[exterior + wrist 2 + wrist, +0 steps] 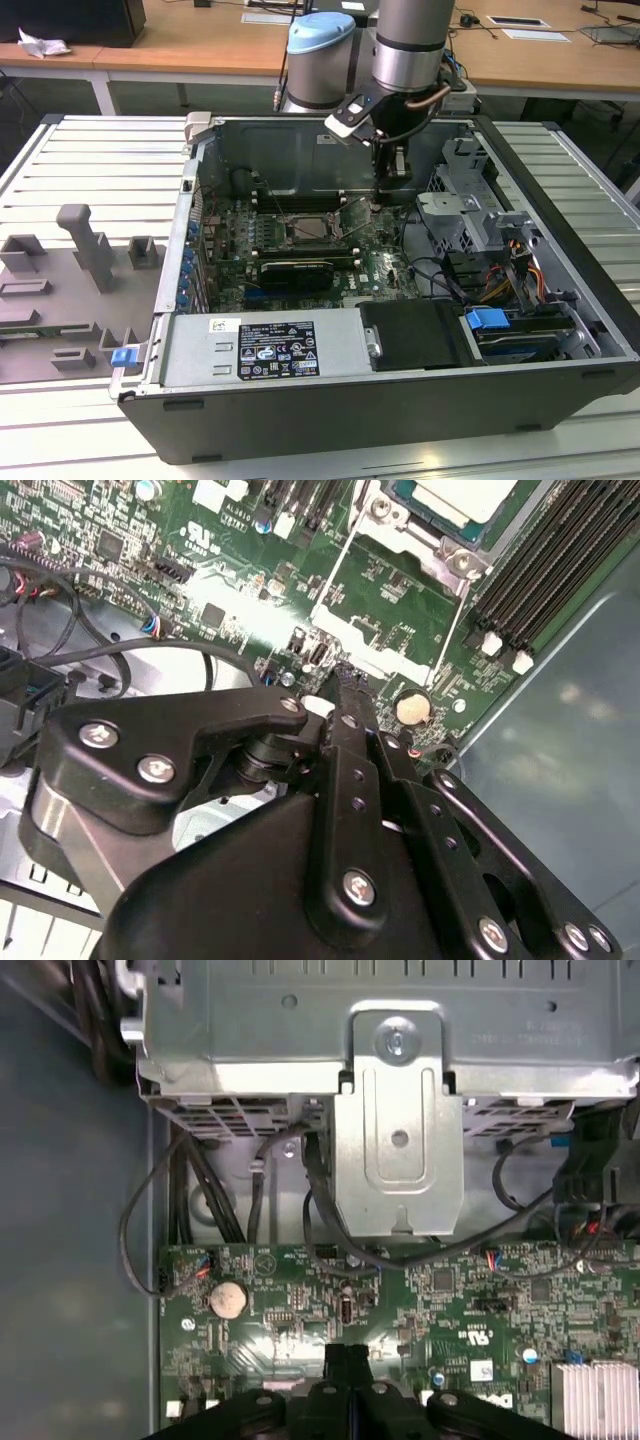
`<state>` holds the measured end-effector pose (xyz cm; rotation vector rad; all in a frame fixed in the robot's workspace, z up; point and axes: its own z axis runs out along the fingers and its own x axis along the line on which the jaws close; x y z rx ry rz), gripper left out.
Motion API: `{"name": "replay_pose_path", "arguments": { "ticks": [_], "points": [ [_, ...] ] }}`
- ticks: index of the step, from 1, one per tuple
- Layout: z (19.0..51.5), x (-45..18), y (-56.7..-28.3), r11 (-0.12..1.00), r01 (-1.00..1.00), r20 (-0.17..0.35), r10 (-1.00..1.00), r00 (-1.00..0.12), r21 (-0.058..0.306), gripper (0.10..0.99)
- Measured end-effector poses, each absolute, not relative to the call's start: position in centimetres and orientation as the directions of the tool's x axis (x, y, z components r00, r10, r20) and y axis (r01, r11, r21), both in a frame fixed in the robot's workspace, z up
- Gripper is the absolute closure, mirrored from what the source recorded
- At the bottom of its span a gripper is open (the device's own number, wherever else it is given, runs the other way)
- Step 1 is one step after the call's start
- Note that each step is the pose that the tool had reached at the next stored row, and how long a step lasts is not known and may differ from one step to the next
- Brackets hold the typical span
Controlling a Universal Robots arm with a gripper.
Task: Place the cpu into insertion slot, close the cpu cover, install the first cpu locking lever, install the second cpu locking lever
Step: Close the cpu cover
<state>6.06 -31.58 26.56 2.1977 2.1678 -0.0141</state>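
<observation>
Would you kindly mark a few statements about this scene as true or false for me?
1. The gripper has its fingers shut together. True.
2. The cpu cover lies closed over the cpu. False: it is swung open, away from the insertion slot.
3. A round coin cell sits on the motherboard. True.
4. The gripper holds the cpu. False: the cpu lies in the insertion slot.
</observation>
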Motion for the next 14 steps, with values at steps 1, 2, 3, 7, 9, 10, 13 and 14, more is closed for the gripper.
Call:
{"name": "replay_pose_path", "arguments": {
  "ticks": [1,2,3,7,9,10,13,14],
  "points": [
    [26.5,6.2,-31.6,-0.013,0.999,-0.045,0.999,0.014,0.031,0.980],
    [26.4,6.2,-31.6,-0.012,1.000,-0.045,0.999,0.013,0.029,0.980],
    [26.3,6.2,-31.6,-0.011,1.000,-0.045,0.999,0.012,0.028,0.980],
    [26.0,6.3,-31.5,-0.011,1.000,-0.045,0.999,0.012,0.026,0.980],
    [25.8,6.3,-31.5,-0.011,1.000,-0.045,0.999,0.012,0.025,0.980],
    [25.6,6.3,-31.5,-0.011,1.000,-0.045,0.999,0.012,0.024,0.980],
    [25.3,6.3,-31.5,-0.010,1.000,-0.045,0.999,0.011,0.024,0.980],
    [25.2,6.3,-31.5,-0.006,1.000,-0.045,0.999,0.007,0.023,0.980]
  ]
}}
